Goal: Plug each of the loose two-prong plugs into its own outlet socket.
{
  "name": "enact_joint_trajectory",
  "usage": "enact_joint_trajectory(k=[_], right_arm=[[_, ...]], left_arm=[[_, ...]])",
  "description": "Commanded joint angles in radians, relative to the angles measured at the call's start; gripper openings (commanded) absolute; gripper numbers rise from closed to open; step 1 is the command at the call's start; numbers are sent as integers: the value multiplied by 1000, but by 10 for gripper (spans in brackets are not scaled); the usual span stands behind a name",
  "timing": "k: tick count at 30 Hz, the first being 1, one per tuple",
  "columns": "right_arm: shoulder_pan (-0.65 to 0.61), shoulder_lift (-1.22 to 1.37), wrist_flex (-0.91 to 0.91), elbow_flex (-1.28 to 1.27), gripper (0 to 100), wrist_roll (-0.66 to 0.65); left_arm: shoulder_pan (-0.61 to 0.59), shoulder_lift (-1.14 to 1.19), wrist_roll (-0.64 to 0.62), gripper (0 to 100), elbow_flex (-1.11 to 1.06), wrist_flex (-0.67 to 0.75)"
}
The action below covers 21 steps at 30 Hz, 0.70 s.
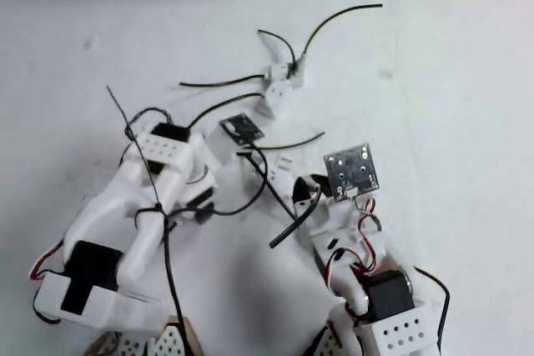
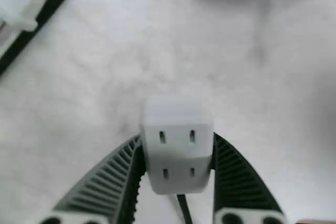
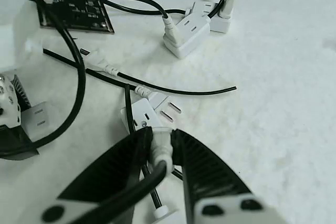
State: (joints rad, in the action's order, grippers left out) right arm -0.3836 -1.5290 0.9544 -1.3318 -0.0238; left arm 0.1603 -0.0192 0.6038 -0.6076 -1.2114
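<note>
Starting at the left gripper (image 2: 177, 148), what is held between its fingers (image 2: 123, 174)?

— A white outlet socket (image 2: 176, 121) is clamped there, pressed on both sides by the ribbed pads. Its paired slots are faced back toward the gripper's base, and a black lead (image 2: 183, 208) is seen running from under it, back between the fingers. Beyond the fingertips the white table (image 2: 252, 51) is spread; whether the socket is rested on it cannot be told.

And the right gripper (image 3: 161, 134)?

— It is closed narrowly on a white two-prong plug (image 3: 159, 153), whose black cord (image 3: 131, 190) is led back over one finger. Directly at the fingertips a second socket (image 3: 137, 115) is laid on the table. Whether the held plug's prongs are entered into its slots cannot be told.

What is found farther out from that gripper?

— Just beside the second socket, a loose plug (image 3: 167, 107) with two bare prongs is seen. Off to the side, the left gripper's clamped socket is seen, and a dark circuit board (image 3: 73, 9) is placed beyond it. Well ahead of the fingertips two more socket blocks are set side by side, each with one corded plug already seated in it.

How are the grippers placed when viewed from above?

— They are found near each other at mid-table, well short of the two far socket blocks, from which thin cords are fanned out.
</note>
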Motion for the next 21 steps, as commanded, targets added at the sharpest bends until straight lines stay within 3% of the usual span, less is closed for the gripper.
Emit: enact_joint_trajectory(k=[1,10,17,21], right_arm=[[8,-13,-4,8,17,-3],[10,-12,-2,8,17,-9],[4,-5,-4,11,17,-9],[-13,-5,-42,14,17,-3]], left_arm=[[-21,-12,-112,231,114,-138],[-108,-12,-98,222,408,-394],[-311,-156,-97,221,425,-404],[-415,-308,-95,221,307,-334]])
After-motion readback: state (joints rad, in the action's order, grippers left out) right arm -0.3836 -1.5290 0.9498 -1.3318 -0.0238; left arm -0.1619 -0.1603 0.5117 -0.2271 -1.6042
